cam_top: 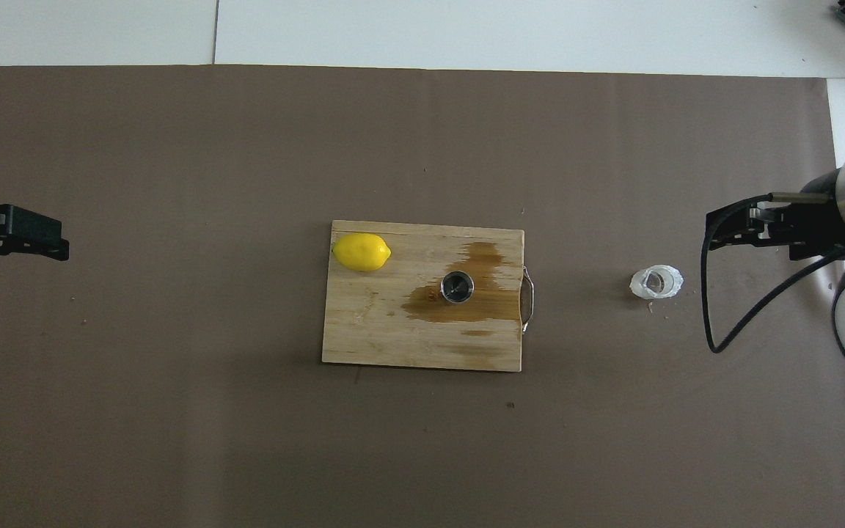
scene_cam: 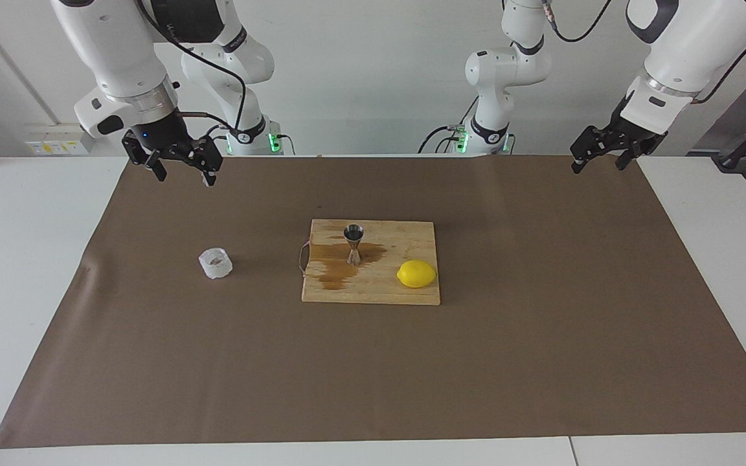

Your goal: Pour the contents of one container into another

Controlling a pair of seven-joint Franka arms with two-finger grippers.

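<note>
The left pincer is half cut off from above; both pincers spread wide, the right pincer too. One cup, one jigger, one lemon.

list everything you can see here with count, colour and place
cup: one, translucent whitish, on the paper toward the right arm's end of the table
jigger: one, shiny steel, upright on the board in a wet stain
board: one, light wood, mid-table
lemon: one, yellow, on the board, toward the left arm's end
stain: one, brown, on the board around the jigger
paper: one sheet, brown, covering the table
right gripper: one, black, open, empty, raised over the right arm's end of the paper
left gripper: one, black, open, empty, waiting over the left arm's end of the paper
</note>
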